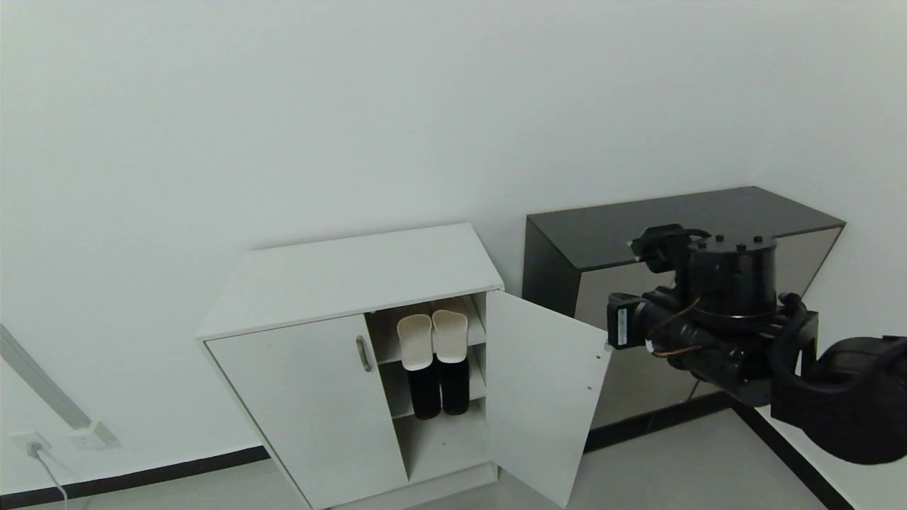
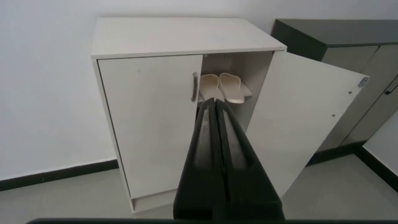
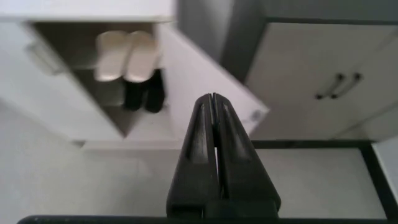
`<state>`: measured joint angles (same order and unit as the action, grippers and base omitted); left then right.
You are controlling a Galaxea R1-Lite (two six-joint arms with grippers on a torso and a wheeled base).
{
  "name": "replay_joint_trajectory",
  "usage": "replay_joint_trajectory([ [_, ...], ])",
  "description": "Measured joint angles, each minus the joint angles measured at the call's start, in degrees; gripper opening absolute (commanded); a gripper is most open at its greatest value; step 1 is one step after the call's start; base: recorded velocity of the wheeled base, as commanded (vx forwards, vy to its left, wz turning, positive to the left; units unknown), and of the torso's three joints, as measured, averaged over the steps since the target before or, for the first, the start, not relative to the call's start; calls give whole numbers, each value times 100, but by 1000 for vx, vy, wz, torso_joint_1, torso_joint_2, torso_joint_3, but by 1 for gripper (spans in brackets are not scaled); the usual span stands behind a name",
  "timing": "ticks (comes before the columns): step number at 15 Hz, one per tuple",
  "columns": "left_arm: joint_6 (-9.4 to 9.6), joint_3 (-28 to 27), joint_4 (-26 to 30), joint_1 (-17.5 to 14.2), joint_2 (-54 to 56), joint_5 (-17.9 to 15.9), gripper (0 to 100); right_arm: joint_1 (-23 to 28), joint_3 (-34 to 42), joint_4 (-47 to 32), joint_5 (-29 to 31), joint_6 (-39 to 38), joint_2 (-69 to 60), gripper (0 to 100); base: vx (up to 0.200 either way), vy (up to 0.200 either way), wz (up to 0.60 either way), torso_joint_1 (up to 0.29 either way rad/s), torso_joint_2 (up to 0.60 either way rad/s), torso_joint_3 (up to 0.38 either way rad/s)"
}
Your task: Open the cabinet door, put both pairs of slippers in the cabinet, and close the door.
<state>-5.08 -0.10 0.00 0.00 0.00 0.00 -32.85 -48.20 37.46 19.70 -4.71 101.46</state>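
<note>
a white cabinet (image 1: 340, 283) stands on the grey floor (image 1: 673, 467) against the wall, with its left door (image 1: 312, 404) closed and its right door (image 1: 545, 397) swung wide. the top shelf (image 1: 477, 337) carries 1 white pair (image 1: 432, 338) of slippers (side by side, touching). the next shelf (image 1: 398, 409) carries 1 black pair (image 1: 439, 388), directly under the white. a dark cabinet (image 1: 673, 227) stands on the floor just beside the open door.

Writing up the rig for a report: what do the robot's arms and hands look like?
The right arm is black, with a drum-shaped joint housing, a white label and thin copper-coloured cables. The left hand and right hand each have two long, flat black fingers tapering toward the tips.
</note>
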Motion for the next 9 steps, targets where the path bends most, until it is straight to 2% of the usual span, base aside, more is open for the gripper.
replay_joint_trajectory([
  [3,0,0,0,0,0,0,0,784,-450,6,-317,-165,542,0,0,0,0,0,0,0],
  [9,0,0,0,0,0,0,0,1290,-996,11,-503,-569,1395,0,0,0,0,0,0,0],
])
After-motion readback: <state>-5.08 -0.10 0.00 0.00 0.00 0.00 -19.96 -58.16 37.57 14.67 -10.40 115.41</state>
